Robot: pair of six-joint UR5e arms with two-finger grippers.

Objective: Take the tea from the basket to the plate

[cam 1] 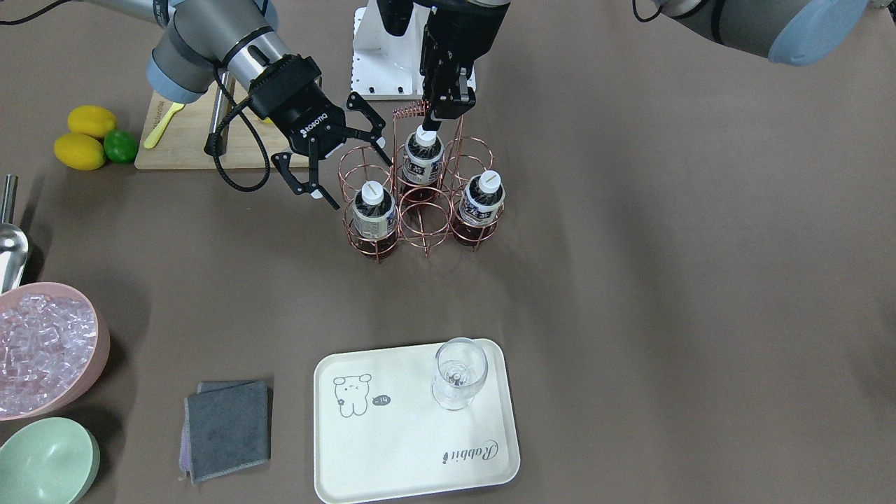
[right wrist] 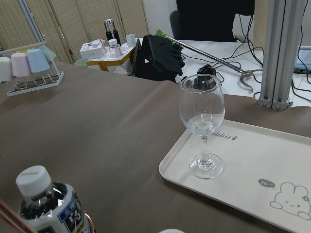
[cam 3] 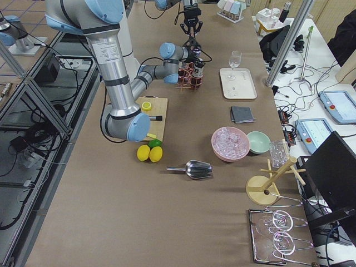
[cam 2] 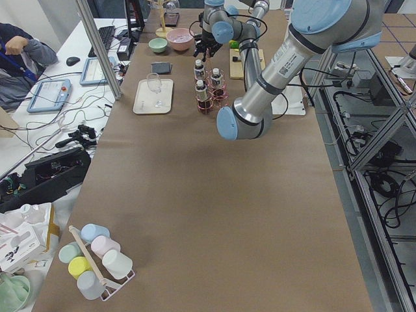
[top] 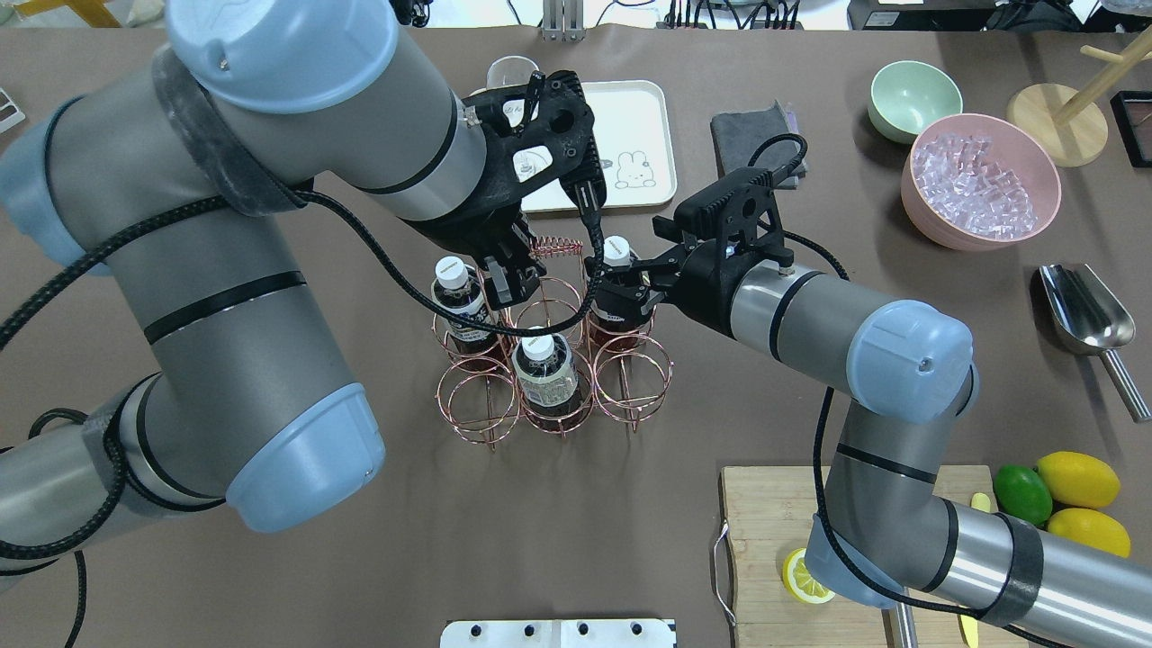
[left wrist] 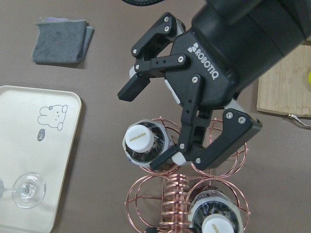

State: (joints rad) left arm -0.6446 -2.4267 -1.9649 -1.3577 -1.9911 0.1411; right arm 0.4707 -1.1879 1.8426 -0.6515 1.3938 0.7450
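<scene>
Trouble is likeliest at the lift. The tea (cam 1: 371, 210) sits deep in a ring on the robot's right side of the basket (cam 1: 424, 222). The right gripper (cam 1: 353, 173) is spread wide at the bottle's sides and has not clamped it. A slanted pull could drag the light wire basket along and rock the other two bottles (cam 1: 423, 157) (cam 1: 481, 199). The left gripper (cam 1: 432, 122) hangs close by the handle (cam 1: 411, 108); whether it is clenched cannot be told. With both arms crowded over the basket, they could clash. On the plate (cam 1: 406, 448), well apart from the basket, a glass (cam 1: 458, 371) stands near one corner, and a bottle set down carelessly could knock it over. The desk (cam 1: 630, 280) is covered in a flat, matte brown sheet, which probably gives the basket's feet little grip. Around it stand metal frame posts (cam 2: 97, 45), loose cables (cam 2: 39, 140) and operators' tables with tablets (cam 2: 49, 94).
</scene>
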